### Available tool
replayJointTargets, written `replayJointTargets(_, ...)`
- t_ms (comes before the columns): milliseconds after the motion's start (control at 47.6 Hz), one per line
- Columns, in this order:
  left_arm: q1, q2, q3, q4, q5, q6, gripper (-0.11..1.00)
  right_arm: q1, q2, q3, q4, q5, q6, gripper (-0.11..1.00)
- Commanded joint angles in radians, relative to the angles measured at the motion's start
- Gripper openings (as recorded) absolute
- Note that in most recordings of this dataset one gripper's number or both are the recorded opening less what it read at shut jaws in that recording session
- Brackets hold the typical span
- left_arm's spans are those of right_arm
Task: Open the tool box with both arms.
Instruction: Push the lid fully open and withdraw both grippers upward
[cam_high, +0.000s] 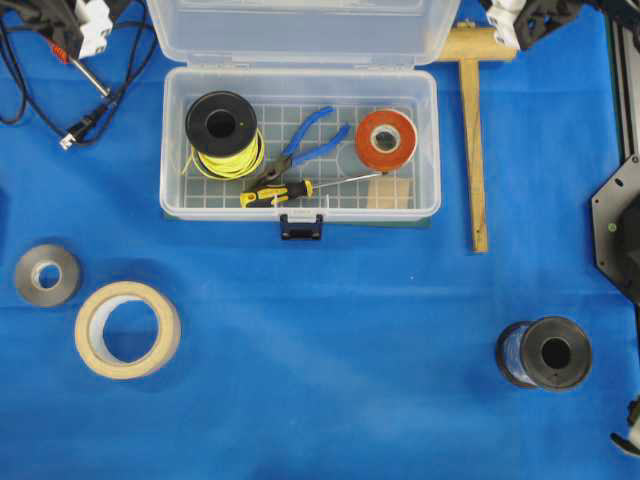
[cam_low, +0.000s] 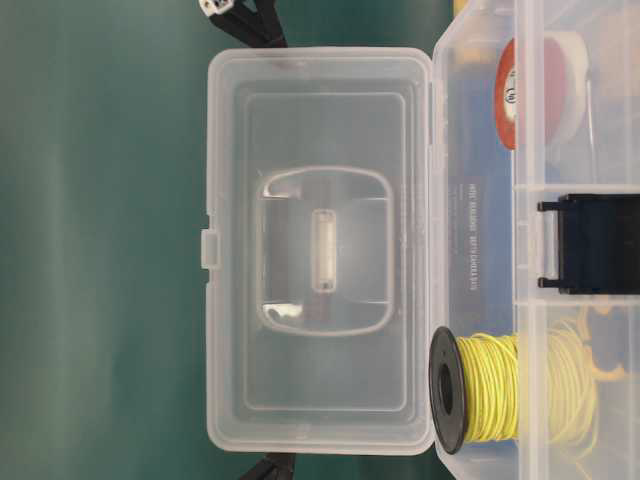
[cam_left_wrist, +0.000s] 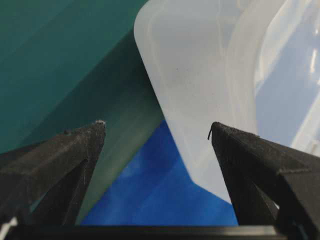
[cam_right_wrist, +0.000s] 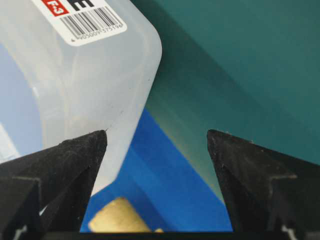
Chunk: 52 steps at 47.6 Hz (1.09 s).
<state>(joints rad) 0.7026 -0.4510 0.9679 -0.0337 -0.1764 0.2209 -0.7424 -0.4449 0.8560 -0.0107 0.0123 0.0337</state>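
The tool box (cam_high: 172, 140) stands open on the blue cloth, its clear lid (cam_high: 300, 30) swung back and up. The black front latch (cam_high: 301, 227) hangs loose. In the table-level view the lid (cam_low: 320, 250) faces the camera. My left gripper (cam_left_wrist: 157, 127) is open and empty beside the lid's left corner (cam_left_wrist: 190, 75), not touching it. My right gripper (cam_right_wrist: 157, 134) is open and empty beside the lid's right corner (cam_right_wrist: 100, 75), which bears a barcode sticker. In the overhead view only the two arms' mounts show, at the top left (cam_high: 80, 28) and top right (cam_high: 512, 20).
In the box lie a yellow wire spool (cam_high: 224, 130), blue pliers (cam_high: 305, 150), orange tape (cam_high: 386, 140) and a screwdriver (cam_high: 280, 192). A wooden mallet (cam_high: 472, 140) lies right of it. Grey tape (cam_high: 47, 274), masking tape (cam_high: 127, 329), a black spool (cam_high: 545, 352) and cables (cam_high: 60, 110) lie around.
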Motion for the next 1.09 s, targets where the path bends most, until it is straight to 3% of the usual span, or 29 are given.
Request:
replayJointTargets(0, 0.003, 0.014, -0.034, 0.000, -0.008, 0.000, 0.91, -0.009, 0.012, -0.038, 0.003, -0.011, 0.002, 0.84)
replayJointTargets(294, 0.015, 0.025, -0.034, 0.000, 0.000, 0.002, 0.91, -0.017, 0.009, -0.037, 0.002, -0.002, 0.002, 0.84)
replayJointTargets(841, 0.095, -0.210, 0.107, 0.000, 0.046, 0.002, 0.91, -0.094, -0.247, 0.086, 0.003, 0.098, 0.002, 0.84)
replayJointTargets(1072, 0.094, -0.255, 0.123, 0.000, 0.057, -0.005, 0.91, -0.094, -0.249, 0.087, 0.005, 0.107, 0.011, 0.84)
